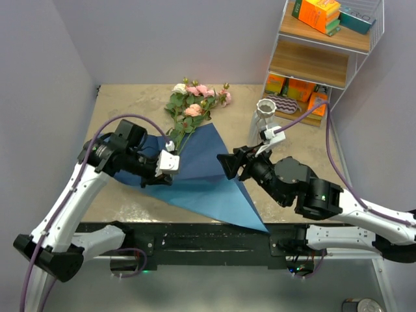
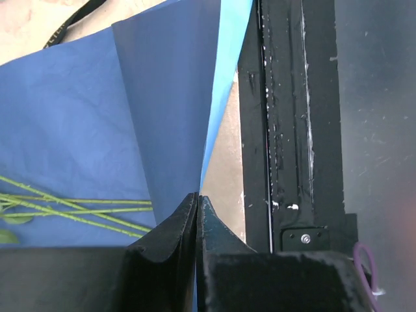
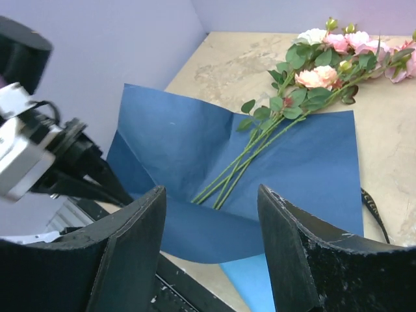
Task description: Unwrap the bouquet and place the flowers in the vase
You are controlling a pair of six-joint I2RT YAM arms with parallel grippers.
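Right gripper (image 1: 229,166): open, empty; flowers (image 1: 195,104) upper right, stems diagonal; left gripper (image 2: 197,199) nearer, pinching blue paper (image 1: 208,175).

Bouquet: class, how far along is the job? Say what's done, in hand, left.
Done: blue paper is partly folded over, ribbon off. In hand: left gripper pinches a paper fold; right gripper open. Left: flowers lie on the paper, none in the vase.
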